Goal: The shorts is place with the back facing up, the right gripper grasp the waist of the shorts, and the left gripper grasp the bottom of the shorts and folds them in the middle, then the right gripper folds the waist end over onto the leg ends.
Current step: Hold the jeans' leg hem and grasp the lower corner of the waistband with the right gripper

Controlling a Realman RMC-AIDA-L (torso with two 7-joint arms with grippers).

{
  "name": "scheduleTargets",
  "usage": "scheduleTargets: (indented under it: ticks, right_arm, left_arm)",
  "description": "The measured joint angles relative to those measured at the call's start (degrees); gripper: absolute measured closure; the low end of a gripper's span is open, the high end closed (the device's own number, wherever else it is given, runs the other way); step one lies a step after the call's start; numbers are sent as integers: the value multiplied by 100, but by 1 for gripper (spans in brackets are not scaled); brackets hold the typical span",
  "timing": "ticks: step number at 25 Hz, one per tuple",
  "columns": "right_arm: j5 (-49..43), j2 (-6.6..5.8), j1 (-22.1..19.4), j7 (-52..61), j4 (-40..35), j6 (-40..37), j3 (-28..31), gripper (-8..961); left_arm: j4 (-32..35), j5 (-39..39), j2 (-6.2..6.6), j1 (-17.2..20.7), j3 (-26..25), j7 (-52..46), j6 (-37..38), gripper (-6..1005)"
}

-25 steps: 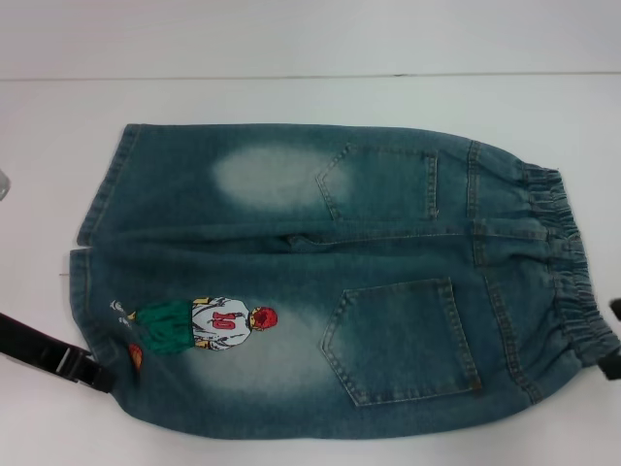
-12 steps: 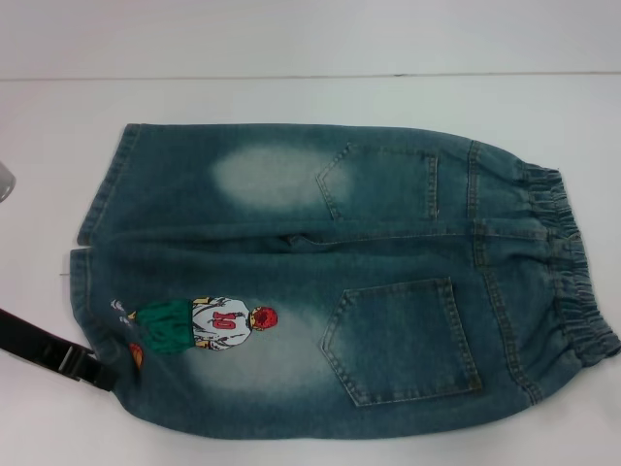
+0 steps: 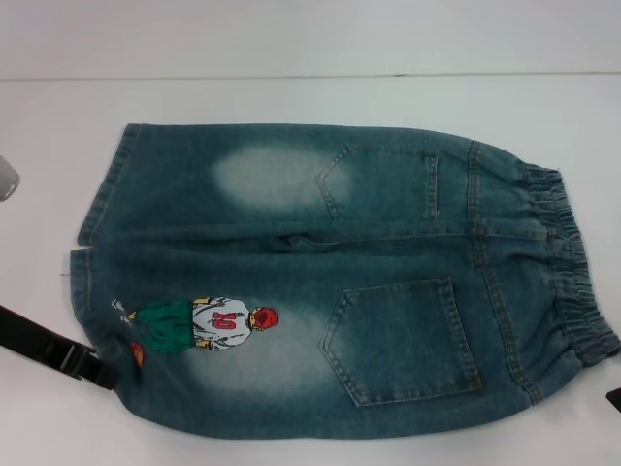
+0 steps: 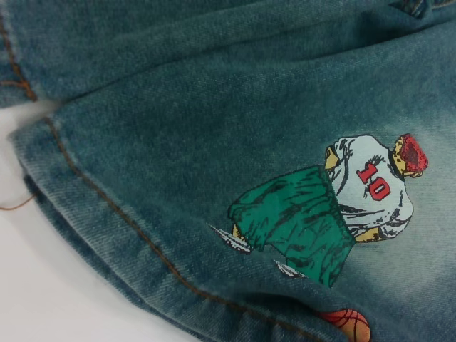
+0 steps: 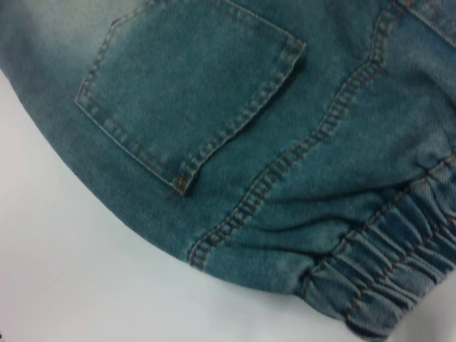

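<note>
The shorts lie flat, back up, on the white table, both patch pockets showing. The gathered waist is on the right and the bottom of the shorts, the two leg hems, is on the left. The cartoon figure is on the near leg. My left gripper comes in from the lower left, its black tip at the near leg's hem corner. Only a black sliver of my right gripper shows at the right edge, just beyond the near waist corner. Neither wrist view shows fingers.
The white table runs back to a pale wall. A silver-grey rounded part pokes in at the left edge, beside the far leg. Bare table lies along the near side of the shorts.
The right gripper's black edge, beside the waistband a second ago, left the view and now shows lower, nearer the table's front. The left gripper has barely shifted. The shorts lie unchanged.
</note>
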Motion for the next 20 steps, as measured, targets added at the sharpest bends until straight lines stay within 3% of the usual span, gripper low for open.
scheduleTargets:
  ticks: [20]
  right_arm:
    - [163, 90, 154, -296, 153, 233, -27, 78]
  left_arm:
    - [-11, 39, 2, -6, 9, -30, 0, 939]
